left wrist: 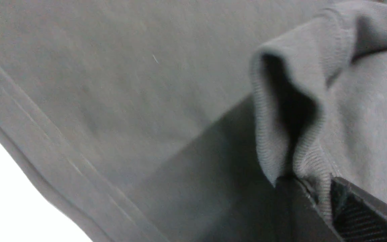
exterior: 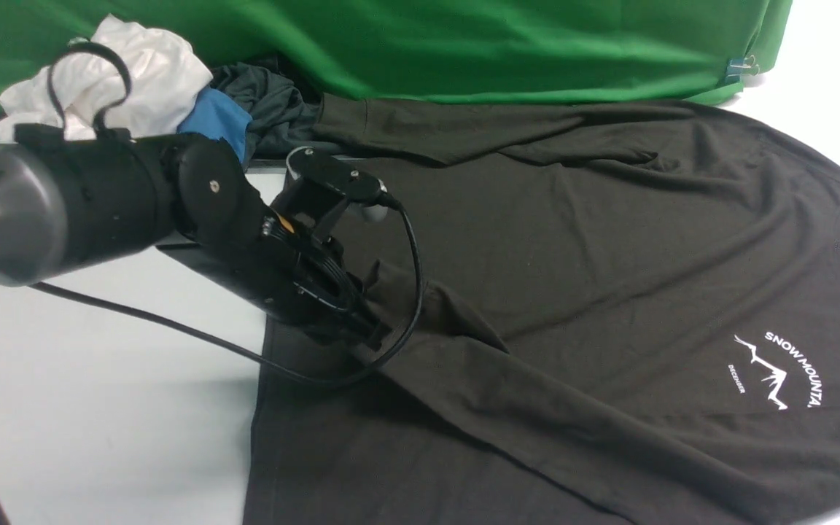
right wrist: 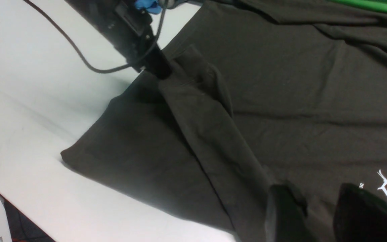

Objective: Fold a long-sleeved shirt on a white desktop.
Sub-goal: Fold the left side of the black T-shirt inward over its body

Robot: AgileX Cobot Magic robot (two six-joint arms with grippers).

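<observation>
One white surface (exterior: 99, 408) fills the lower left of the front view, smooth and matte, with a black cable (exterior: 172, 328) trailing across it. A green cloth backdrop (exterior: 427, 44) hangs along the top of the frame, with a clip (exterior: 741, 69) on its right end. In the upper left, against the backdrop, lies a heap of garments: a white one (exterior: 143, 73), a blue one (exterior: 219, 120) and a dark grey-green one (exterior: 274, 98).

The long-sleeved shirt (exterior: 573, 277) lies spread flat over the centre and right of the frame. Its white mountain logo (exterior: 781, 368) is at the lower right, and one sleeve is folded across the body. The left fingers (left wrist: 361, 205) are closed narrowly on the ribbed cuff (left wrist: 281, 134) of that sleeve, near the shirt's hem at centre left of the front view.

The right fingers (right wrist: 281, 215) show only in the right wrist view. They stand apart over the shirt beside the logo, with dark cloth in the gap. They are well above it and do not grip it.
</observation>
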